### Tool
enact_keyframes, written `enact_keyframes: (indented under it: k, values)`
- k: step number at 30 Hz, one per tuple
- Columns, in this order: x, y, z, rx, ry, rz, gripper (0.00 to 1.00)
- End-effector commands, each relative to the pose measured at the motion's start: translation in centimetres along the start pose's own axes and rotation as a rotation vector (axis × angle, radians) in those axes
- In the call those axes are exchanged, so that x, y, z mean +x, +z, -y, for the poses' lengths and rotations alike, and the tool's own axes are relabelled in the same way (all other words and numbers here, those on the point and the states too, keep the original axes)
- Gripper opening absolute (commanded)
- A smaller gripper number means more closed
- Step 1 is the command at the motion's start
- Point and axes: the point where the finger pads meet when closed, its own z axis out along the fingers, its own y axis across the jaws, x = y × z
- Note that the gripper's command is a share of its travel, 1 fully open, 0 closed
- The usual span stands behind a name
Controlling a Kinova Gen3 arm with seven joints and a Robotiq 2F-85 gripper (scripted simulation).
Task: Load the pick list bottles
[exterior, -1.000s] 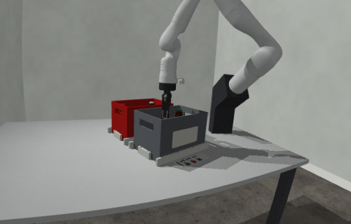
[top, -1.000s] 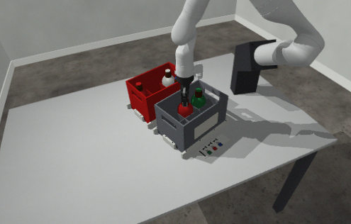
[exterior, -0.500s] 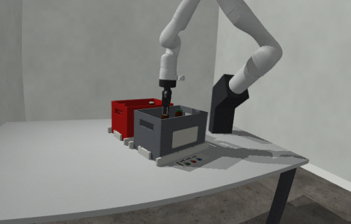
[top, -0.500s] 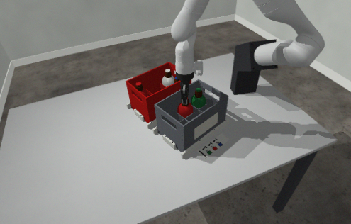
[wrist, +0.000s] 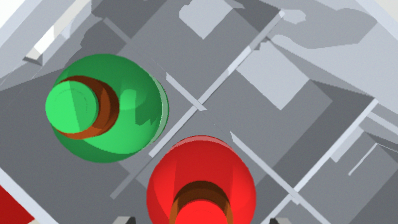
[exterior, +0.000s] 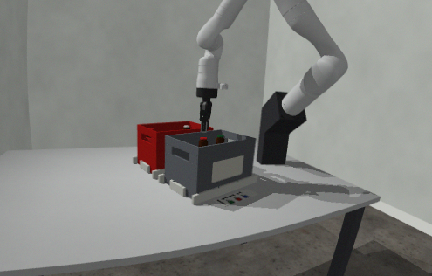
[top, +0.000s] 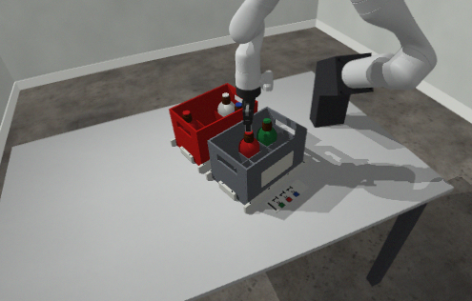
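Centrally, two crates are shown side by side on the table [top: 88, 200].
Red bottle [top: 249, 144] and green bottle [top: 267, 133] are held upright in adjacent cells of the grey crate [top: 236, 172]; other bottles are kept in the red crate [top: 193, 130]. Pick list [top: 287, 196] squares are seen: green, red, blue. Above the red bottle the tool [top: 247, 125] is spread, nothing gripped.

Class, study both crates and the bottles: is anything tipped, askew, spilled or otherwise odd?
Nothing stands out. The red bottle and green bottle stand upright in separate cells of the grey crate. It sits flat beside the red crate. The gripper, open, hovers above the red bottle.
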Motion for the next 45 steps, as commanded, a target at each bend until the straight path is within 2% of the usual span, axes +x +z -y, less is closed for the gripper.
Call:
enact_keyframes:
  k: [1, 3, 14, 45]
  values:
    - [-0.1, -0.8, 0.0, 0.000, 0.000, 0.001, 0.67]
    - [-0.1, -0.8, 0.0, 0.000, 0.000, 0.001, 0.67]
    - [0.0, -3.7, 0.0, 0.000, 0.000, 0.001, 0.67]
    - [0.0, -3.7, 0.0, 0.000, 0.000, 0.001, 0.67]
